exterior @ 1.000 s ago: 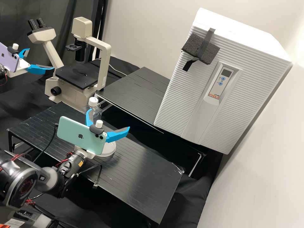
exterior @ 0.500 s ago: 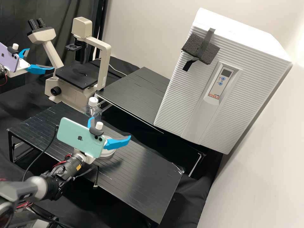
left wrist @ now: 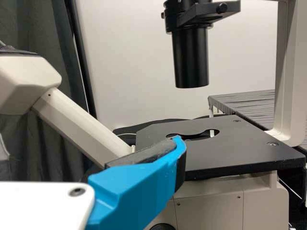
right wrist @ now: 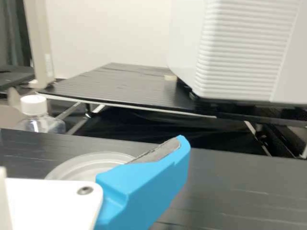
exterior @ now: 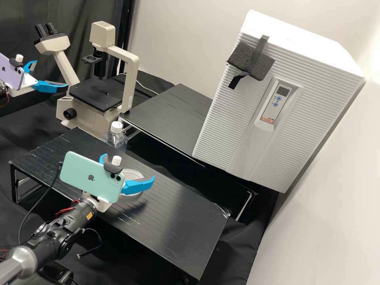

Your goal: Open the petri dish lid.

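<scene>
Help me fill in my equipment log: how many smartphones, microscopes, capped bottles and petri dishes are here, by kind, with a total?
Smartphones (mint green and lilac): 2
Microscope: 1
White-capped bottle: 1
Petri dish: 1
Total: 5

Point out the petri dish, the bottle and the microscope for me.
Petri dish (right wrist: 88, 166): right wrist view, its round top.
Bottle (exterior: 116, 127): high view, its white cap.
Microscope (exterior: 102, 34): high view, its boxy top.

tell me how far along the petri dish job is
Done: the right gripper is open near the petri dish on the black table. In hand: likely lining up; it grips nothing. Remaining: apparently grasping and lifting the lid, though I can't tell how that sits.
</scene>
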